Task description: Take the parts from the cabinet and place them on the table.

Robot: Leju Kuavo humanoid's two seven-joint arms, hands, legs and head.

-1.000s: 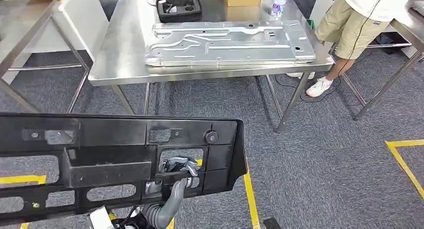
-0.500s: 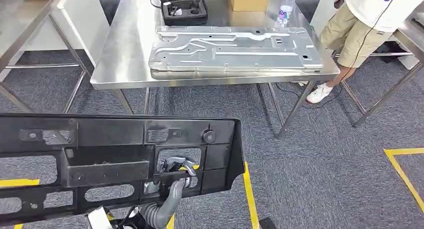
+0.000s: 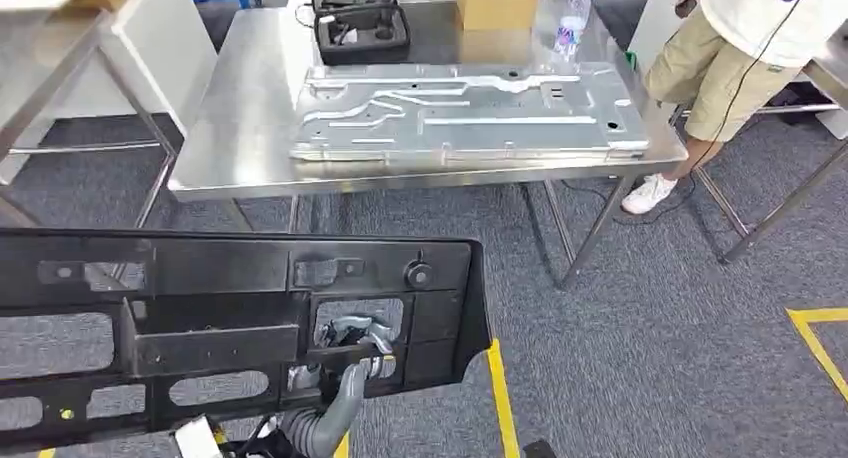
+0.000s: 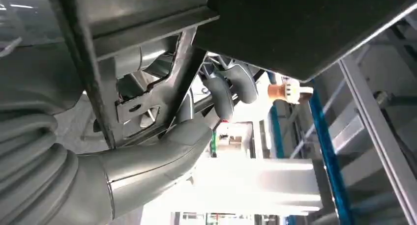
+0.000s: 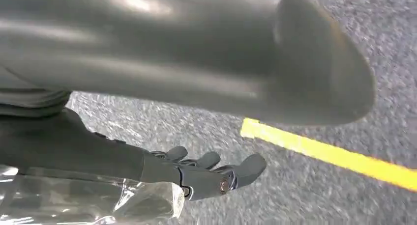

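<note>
A large black plastic part [image 3: 230,328] with several cut-outs spans the lower left of the head view, held level above the carpet. My left hand [image 3: 355,336] reaches through one of its openings and grips a rib. In the left wrist view the fingers [image 4: 226,90] curl around that rib under the black part [image 4: 305,23]. My right hand [image 5: 211,173] hangs over the grey carpet with its fingers stretched out and nothing in it. Ahead stands the steel table [image 3: 240,128].
On the table lie a stamped silver metal panel [image 3: 460,113], a black case [image 3: 360,23], a cardboard box [image 3: 497,0] and a bottle [image 3: 570,28]. A person [image 3: 740,48] stands at its right end. Other steel tables flank it [image 3: 40,68]. Yellow tape [image 3: 500,398] marks the floor.
The whole picture has shifted slightly, so the camera moved; the table now sits a little lower in view. My left hand's hold on the black part is unchanged.
</note>
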